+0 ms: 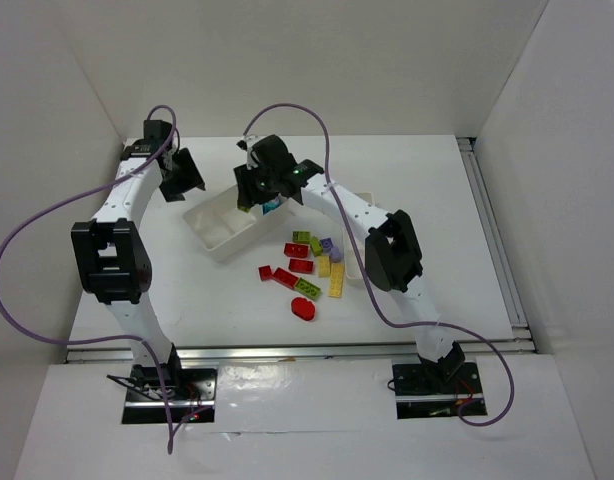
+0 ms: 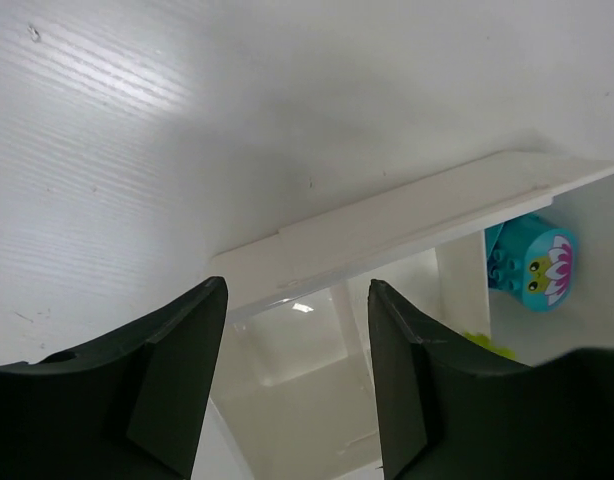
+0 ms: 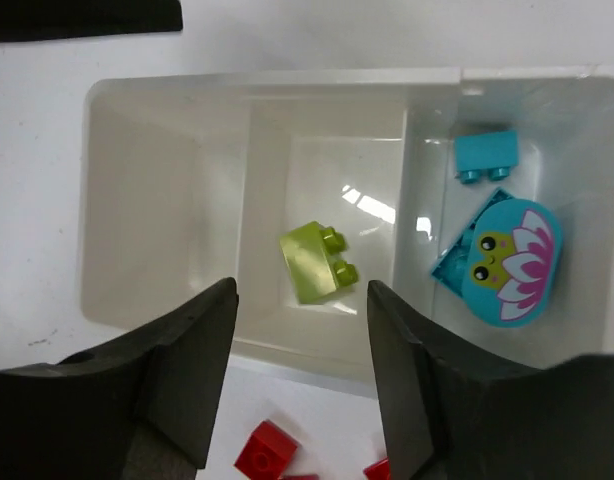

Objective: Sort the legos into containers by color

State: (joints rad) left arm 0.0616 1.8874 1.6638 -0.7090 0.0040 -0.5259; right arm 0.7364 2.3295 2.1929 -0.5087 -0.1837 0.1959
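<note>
Top view: the right gripper (image 1: 275, 186) hangs over the far end of the white divided tray (image 1: 215, 238). The left gripper (image 1: 180, 177) sits just beside the tray's left end, over bare table (image 1: 437, 200). The loose bricks (image 1: 309, 262) (red, lime, yellow, lilac) lie clustered on the table just right of the tray, with the flat red oval piece (image 1: 304, 308) nearest the arm bases. Left wrist view: jaws apart with nothing between them, the tray corner below, and a teal printed piece (image 2: 535, 262) in an end compartment. Right wrist view: jaws apart and empty, directly above the tray. A lime green brick (image 3: 315, 262) lies on its side in the middle compartment, with a small teal brick (image 3: 485, 156) and the teal printed piece in the compartment next to it. The remaining compartment shows nothing. Red bricks (image 3: 269, 448) lie just outside the near wall. Handling, as a judgement: the bricks look light, rigid and smooth-sided, so they may skate or twist if pinched off-centre. Best to take each across its two flat side walls, low down and not over the studs. The oval piece is thin and lies flat, so it probably needs a pinch across its narrow width, fingertips right at the table.
</note>
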